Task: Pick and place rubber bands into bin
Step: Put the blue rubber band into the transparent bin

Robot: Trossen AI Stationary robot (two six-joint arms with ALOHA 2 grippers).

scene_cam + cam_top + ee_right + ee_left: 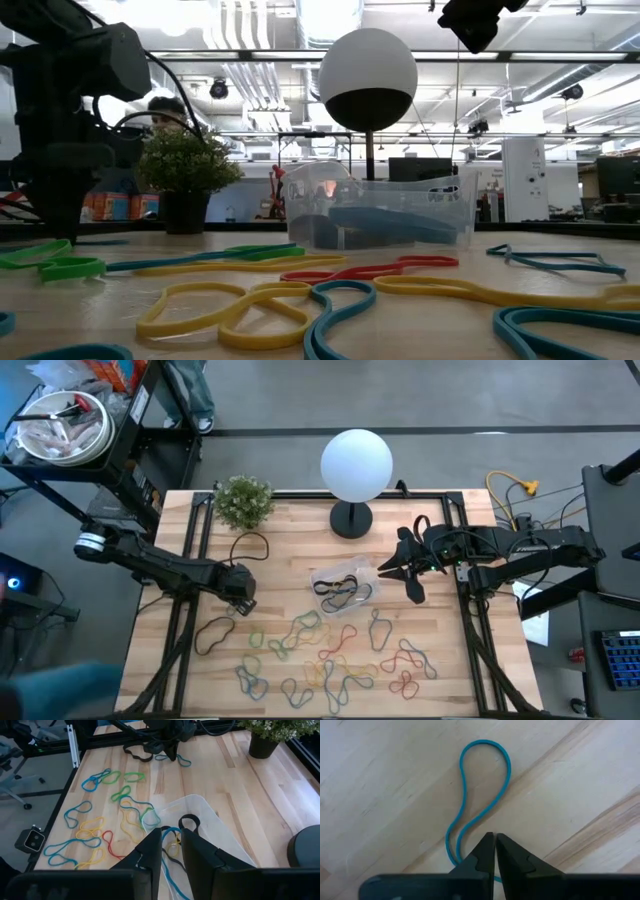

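Left pincer [495, 837] pinches blue band [482, 795], apparently.

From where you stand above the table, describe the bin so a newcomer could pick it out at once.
Start at the white globe lamp at the table's far edge. Just in front of its dark base lies the bin, a small shallow clear tray holding a few rubber bands. Unlike the potted plant nearby, it is see-through and nearly colourless.

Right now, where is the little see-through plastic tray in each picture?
High view: the small clear plastic bin sits mid-table.
Low view: bin at centre.
Left wrist view: not in it.
Right wrist view: bin just ahead of the right gripper.
Shared landmark: the small green potted plant.
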